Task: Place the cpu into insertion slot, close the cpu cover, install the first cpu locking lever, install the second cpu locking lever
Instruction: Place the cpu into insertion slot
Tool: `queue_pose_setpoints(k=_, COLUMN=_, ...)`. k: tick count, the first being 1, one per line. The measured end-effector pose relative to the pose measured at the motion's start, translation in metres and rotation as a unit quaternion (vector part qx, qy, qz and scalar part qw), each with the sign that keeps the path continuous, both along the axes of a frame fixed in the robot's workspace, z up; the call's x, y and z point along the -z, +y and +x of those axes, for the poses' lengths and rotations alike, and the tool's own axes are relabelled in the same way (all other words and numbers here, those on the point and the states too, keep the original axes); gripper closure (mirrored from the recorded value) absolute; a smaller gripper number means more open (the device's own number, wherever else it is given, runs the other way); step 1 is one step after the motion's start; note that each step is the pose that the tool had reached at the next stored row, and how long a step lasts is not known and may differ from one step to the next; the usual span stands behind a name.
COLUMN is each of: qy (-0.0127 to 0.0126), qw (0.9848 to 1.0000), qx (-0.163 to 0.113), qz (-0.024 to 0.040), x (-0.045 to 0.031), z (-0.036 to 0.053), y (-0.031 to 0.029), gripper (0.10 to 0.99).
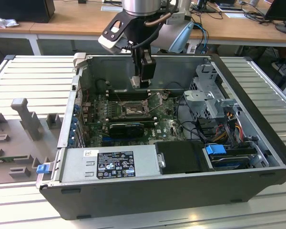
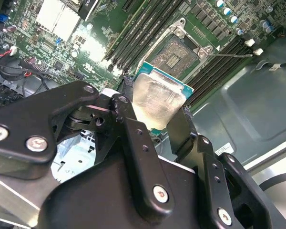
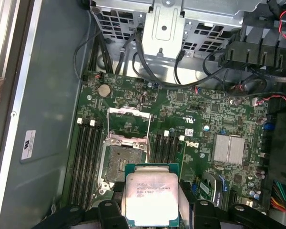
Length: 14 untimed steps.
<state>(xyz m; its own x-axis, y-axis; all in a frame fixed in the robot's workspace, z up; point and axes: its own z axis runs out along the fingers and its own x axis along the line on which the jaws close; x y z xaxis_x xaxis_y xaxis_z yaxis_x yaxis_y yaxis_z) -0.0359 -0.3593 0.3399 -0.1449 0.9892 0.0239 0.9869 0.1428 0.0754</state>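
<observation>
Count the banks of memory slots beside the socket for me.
2. One bank lies along one side of the socket, the second bank along the opposite side; the held chip may hide part of it.

Pale silvery-beige cpu point(image 3: 151, 198) with a teal-green edge; matte black gripper point(image 2: 152, 105) with silver screw heads. The motherboard point(image 3: 190, 100) is dark green, speckled with tiny silver and white parts. The insertion slot point(image 3: 120, 162) is black with a shiny metal rim, the memory slots point(image 3: 86, 157) black. The computer case point(image 1: 181, 200) is charcoal, its latch point(image 1: 215, 149) bright blue, on a ribbed pale grey tabletop point(image 1: 28, 76).
</observation>
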Motion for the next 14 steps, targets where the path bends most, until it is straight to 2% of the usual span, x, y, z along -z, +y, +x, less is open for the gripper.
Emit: queue_pose_setpoints(k=14, qy=0.0, qw=0.9999, qx=0.014, qz=0.0, x=0.0026, z=0.0001, y=0.0, gripper=0.557)
